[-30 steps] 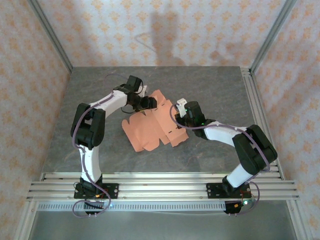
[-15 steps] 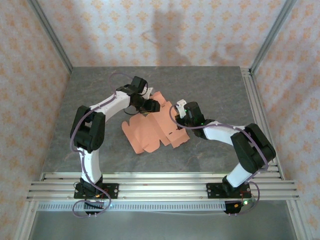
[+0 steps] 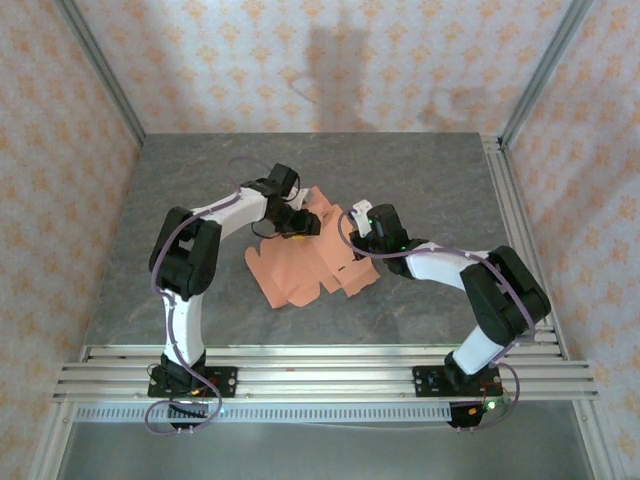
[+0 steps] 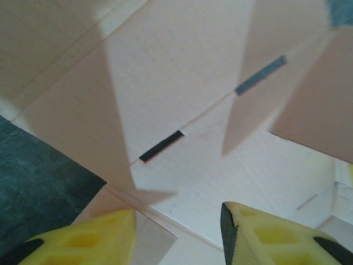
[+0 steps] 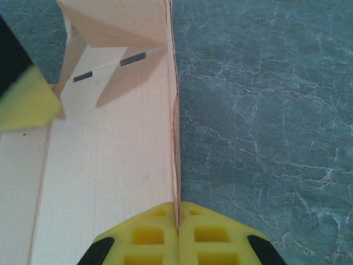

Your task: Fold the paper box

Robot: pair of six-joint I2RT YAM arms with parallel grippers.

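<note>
The paper box (image 3: 295, 270) is a salmon-orange die-cut sheet lying mid-table with some flaps raised. My left gripper (image 3: 303, 222) hovers over its far edge. In the left wrist view its jaws (image 4: 176, 215) stand apart above the pale card (image 4: 182, 72), which has two dark slots and a fold line running between the fingers. Nothing is visibly pinched there. My right gripper (image 3: 360, 232) sits at the sheet's right side. In its wrist view it (image 5: 177, 212) is shut on the top edge of an upright card wall (image 5: 172, 138).
The grey marble tabletop (image 3: 430, 180) has bare room to the right of the box and at the back. Aluminium rails (image 3: 320, 365) run along the near edge and the right side (image 3: 510, 220). Patterned walls enclose the table.
My left gripper has moved right, further over the sheet's far flaps, and its jaws have narrowed. The right gripper has stayed shut on the wall edge.
</note>
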